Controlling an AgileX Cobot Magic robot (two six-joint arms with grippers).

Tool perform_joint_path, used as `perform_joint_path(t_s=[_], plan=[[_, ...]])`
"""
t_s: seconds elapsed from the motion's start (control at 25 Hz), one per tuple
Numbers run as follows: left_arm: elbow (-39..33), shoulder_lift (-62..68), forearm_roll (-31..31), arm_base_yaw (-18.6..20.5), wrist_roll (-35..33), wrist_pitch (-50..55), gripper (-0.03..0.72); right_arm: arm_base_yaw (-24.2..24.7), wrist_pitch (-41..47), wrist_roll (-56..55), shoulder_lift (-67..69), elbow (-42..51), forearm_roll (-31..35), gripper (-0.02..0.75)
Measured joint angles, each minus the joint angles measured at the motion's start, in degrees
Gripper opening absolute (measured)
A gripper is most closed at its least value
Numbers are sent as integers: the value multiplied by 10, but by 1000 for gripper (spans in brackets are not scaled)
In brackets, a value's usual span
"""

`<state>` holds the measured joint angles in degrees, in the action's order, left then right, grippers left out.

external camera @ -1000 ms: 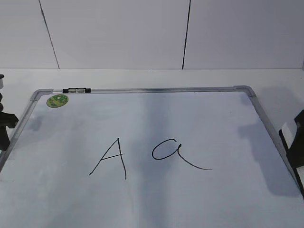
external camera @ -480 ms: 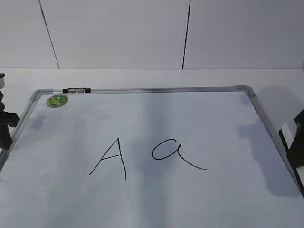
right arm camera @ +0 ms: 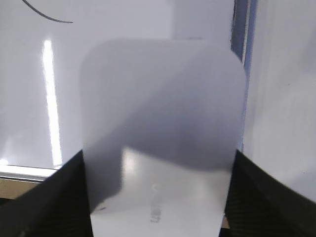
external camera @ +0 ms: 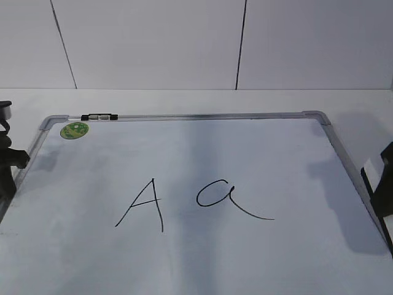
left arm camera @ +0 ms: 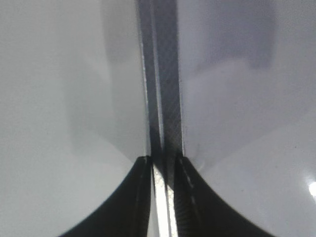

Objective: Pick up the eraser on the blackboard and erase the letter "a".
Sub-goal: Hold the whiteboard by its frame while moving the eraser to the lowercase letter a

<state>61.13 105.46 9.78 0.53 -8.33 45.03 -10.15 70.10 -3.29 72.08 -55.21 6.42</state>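
The blackboard (external camera: 184, 258) covers the tabletop's middle, the letter "a" (external camera: 228, 199) at its centre. At the right edge, the right gripper (right arm camera: 158, 197) clamps the eraser (right arm camera: 160, 128). The left gripper (left arm camera: 163, 168), left edge, is nearly together.

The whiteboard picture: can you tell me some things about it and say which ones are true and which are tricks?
1. Both letters are still on the blackboard. True: the capital "A" and the letter "a" are unsmudged.
2. The eraser lies in the middle of the board. False: it sits between the right gripper fingers, near the board's right edge.
3. The green sticker is in the board's far left corner. True.
4. The left gripper holds the marker. False: it holds nothing; its jaws stand close together over the board's frame, while the marker lies on the far frame.
5. The "a" is left of the "A". False: it is to the right.
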Motion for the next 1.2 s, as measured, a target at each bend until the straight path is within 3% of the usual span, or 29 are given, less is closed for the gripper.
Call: perform_joint_path(t_s=[0.16,0.88,1.2], plan=[[1,3,6,1,5,2,22,0,0,0,0,0,0,560],[6,7,8,1,8,7,17,-3,1,9,0,-3,21,559],[6,7,8,1,8,7,17,-80,1,9,80,-93,-12,559]])
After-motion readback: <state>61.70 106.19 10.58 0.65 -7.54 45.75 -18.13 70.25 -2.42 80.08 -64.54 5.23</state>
